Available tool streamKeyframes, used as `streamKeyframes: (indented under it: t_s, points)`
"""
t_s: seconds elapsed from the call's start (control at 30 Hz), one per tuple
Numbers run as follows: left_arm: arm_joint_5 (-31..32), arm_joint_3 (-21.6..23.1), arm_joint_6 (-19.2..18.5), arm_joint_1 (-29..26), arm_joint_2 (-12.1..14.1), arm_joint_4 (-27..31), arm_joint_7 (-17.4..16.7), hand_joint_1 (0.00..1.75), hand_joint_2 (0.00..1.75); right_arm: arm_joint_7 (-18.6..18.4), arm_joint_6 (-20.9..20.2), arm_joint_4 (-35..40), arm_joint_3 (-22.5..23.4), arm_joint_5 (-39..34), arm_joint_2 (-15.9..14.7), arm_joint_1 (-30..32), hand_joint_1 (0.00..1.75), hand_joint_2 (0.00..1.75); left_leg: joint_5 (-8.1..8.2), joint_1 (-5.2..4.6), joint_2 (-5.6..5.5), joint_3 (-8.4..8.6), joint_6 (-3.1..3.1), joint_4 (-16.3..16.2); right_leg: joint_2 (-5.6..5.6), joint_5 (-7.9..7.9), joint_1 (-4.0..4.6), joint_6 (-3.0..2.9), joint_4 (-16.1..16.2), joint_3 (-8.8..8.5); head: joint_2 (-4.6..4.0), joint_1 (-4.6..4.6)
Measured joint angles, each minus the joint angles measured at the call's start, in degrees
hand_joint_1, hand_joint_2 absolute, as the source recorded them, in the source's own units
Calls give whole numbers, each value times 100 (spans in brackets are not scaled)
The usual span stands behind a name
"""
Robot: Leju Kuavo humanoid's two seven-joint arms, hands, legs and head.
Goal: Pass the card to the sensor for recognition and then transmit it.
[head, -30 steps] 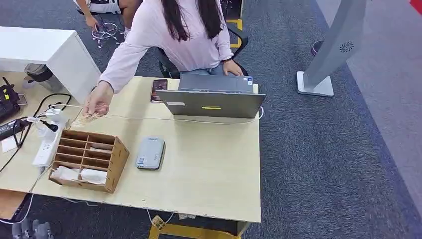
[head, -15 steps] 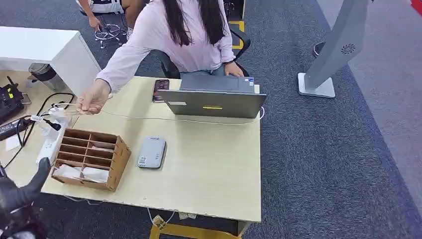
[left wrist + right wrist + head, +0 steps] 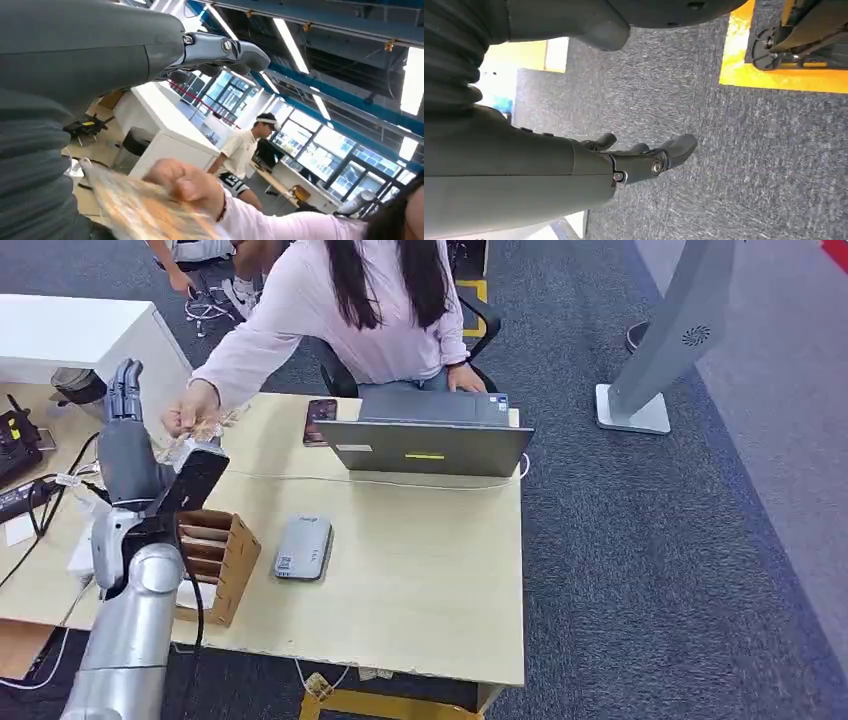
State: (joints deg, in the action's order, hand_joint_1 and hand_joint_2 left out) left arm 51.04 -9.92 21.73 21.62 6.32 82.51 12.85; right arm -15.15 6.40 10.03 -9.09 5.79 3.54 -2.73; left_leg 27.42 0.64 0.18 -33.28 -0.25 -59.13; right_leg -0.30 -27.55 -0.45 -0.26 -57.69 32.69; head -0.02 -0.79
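Your left hand (image 3: 125, 440) has come up fast: 1 second ago only its fingertips showed in the head view, half a second ago it was still entering at the lower left corner, and now it stands raised beside the wooden rack (image 3: 215, 552), fingers straight and apart, holding nothing. The person's hand (image 3: 193, 408) has stayed out over the table (image 3: 420, 580) in the same interval and still holds the card (image 3: 205, 432), a blurred, clear-wrapped item, out just next to your fingertips; the left wrist view shows that card (image 3: 145, 205) close in front of your palm but not yet between your fingers. So the handover looks about to happen, not done. Judging from this, your next move is to close on the card, then carry it to the grey reader (image 3: 303, 548) lying flat beside the rack. Your right hand (image 3: 644, 157) hangs over the carpet, fingers loosely extended, with nothing in it.
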Motion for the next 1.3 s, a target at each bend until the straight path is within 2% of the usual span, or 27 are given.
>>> streamKeyframes:
  t_s: [0.47, 0.5, 0.53, 1.03, 1.3]
  points:
    - [-184, 70, 107, -29, 195, -321, -26, 0, 175, 94, 11, 0, -63, 70, -37, 7, 0, 175, 0, 3, 2, -7, -2, 1, 4, -1, 1, -2, -1, 6, 0, 0]
    - [-186, 70, 107, -32, 201, -328, -26, 40, 175, 94, 2, 0, -68, 77, -44, 8, 0, 175, 0, 3, 2, -7, -2, 1, 4, -1, 1, -2, -1, 6, 0, 0]
    - [-184, 70, 116, -36, 205, -332, -26, 175, 175, 96, 2, 0, -70, 83, -44, 8, 0, 175, 0, 3, 2, -8, -2, 1, 4, -1, 1, -2, -1, 6, 0, 0]
    - [-74, 70, 280, -153, 227, -334, 101, 175, 175, 94, -2, -7, -116, 153, -55, 7, 0, 175, 0, 3, 2, -9, -1, 1, 4, -1, 1, -2, -1, 9, 0, 0]
    - [-87, 70, 240, -318, 243, -332, 223, 175, 175, 118, -11, -7, -116, 153, -61, 8, 0, 175, 0, 3, 2, -9, -1, 1, 4, -1, 0, -2, 0, 9, 0, 0]
